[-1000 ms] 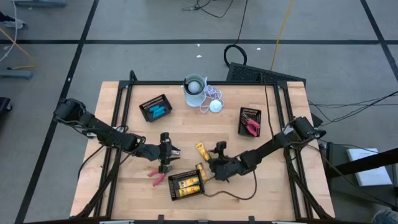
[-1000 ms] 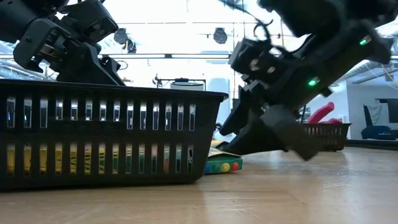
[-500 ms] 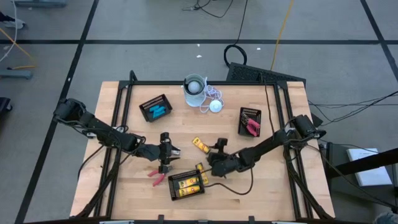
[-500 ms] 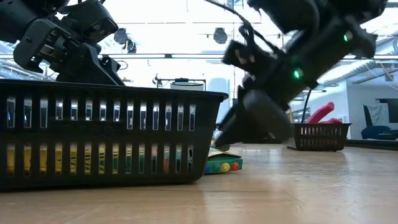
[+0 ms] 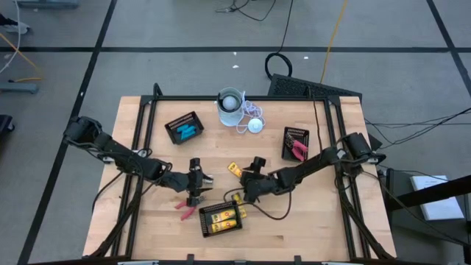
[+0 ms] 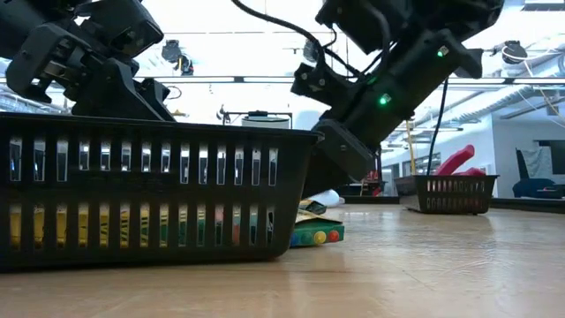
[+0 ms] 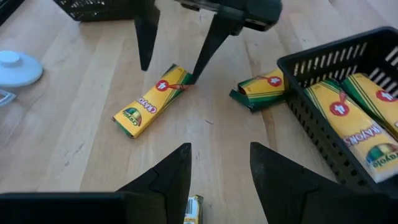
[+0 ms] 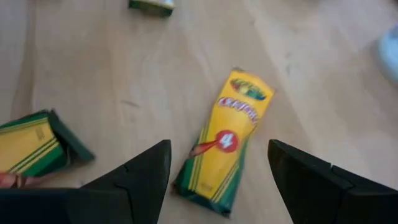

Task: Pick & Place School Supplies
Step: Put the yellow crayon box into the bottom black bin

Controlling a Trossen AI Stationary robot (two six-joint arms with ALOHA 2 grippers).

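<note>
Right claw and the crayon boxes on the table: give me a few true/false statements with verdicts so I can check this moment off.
1. The right claw is open with a yellow crayon box lying between its fingers on the wood. True.
2. The right claw is gripping that crayon box and has it off the table. False: the box lies flat on the table, ungripped.
3. The mesh tray near the front of the table already holds crayon boxes. True.
4. The red-handled scissors on the table are held by the left claw. False: they lie loose on the wood beside it.
5. The blue sticks lie loose on the table. False: they sit in a black tray.
</note>
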